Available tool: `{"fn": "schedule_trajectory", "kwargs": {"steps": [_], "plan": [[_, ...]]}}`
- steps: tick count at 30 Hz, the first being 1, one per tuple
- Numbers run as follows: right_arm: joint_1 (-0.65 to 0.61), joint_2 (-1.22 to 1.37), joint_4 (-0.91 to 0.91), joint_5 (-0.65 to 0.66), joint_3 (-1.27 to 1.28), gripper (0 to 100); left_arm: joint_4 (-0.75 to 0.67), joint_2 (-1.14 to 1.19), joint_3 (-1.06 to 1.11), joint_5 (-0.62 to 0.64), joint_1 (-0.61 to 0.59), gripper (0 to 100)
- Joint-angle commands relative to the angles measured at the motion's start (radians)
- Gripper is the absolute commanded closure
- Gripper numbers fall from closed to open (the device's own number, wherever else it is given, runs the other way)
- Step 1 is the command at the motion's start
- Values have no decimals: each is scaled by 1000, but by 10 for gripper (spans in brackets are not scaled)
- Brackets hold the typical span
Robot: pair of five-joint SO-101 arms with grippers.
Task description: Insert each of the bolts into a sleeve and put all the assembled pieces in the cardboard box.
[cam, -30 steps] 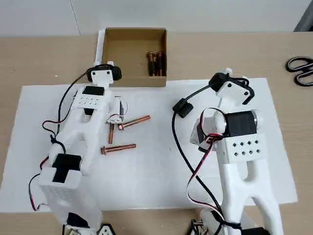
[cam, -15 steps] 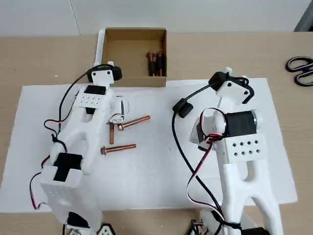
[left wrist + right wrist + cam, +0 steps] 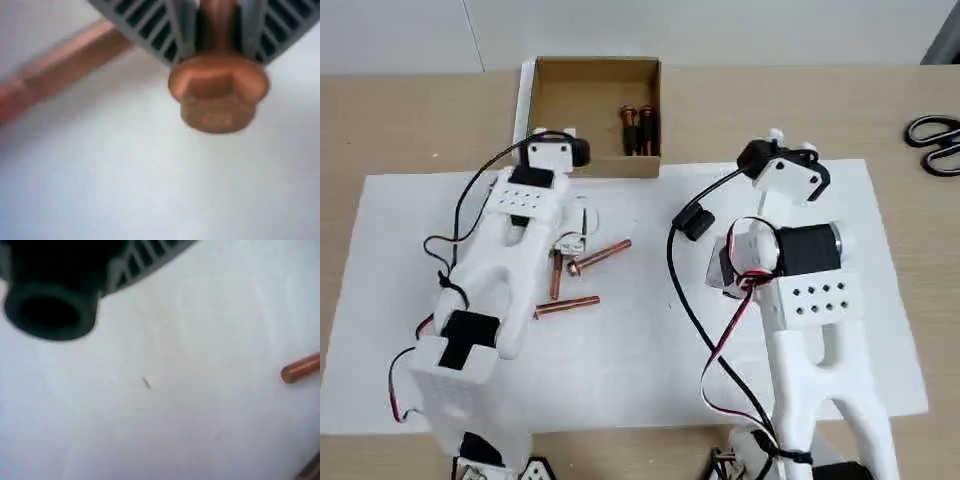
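My left arm has swung toward the cardboard box (image 3: 575, 110). White paper (image 3: 650, 340) covers the desk (image 3: 380, 120). Two assembled pieces (image 3: 638, 130) lie in the box. My left pincer (image 3: 217, 45) clamps a bolt (image 3: 217, 95), and my right pincer (image 3: 75, 270) holds a sleeve (image 3: 50, 310).

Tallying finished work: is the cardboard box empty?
No, two assembled pieces lie side by side inside the cardboard box, near its right wall.
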Motion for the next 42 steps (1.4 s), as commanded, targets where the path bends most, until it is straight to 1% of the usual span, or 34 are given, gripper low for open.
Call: {"fn": "schedule_trajectory", "kwargs": {"steps": [1,7,12,16,20,25,28,34,37,42], "plan": [[-31,-7,-28,41,-9,996,112,-15,-171,-12,14,994],[-36,-7,-64,49,-9,996,272,-14,-386,-15,17,994],[-36,-8,-93,106,-11,996,367,-14,-545,-68,17,994],[-38,-10,-82,126,-28,996,374,-34,-676,-69,18,994],[-39,-10,-48,126,-110,996,373,-118,-762,-64,71,994],[-127,-10,31,126,-176,996,373,-247,-771,-64,161,994],[-185,-27,77,126,-178,996,373,-327,-771,-63,190,994],[-249,-162,77,126,-169,996,373,-450,-769,-55,172,994],[-257,-217,81,126,-126,996,373,-514,-762,-5,166,994],[-257,-318,79,126,-35,996,373,-628,-604,8,169,994]]}}
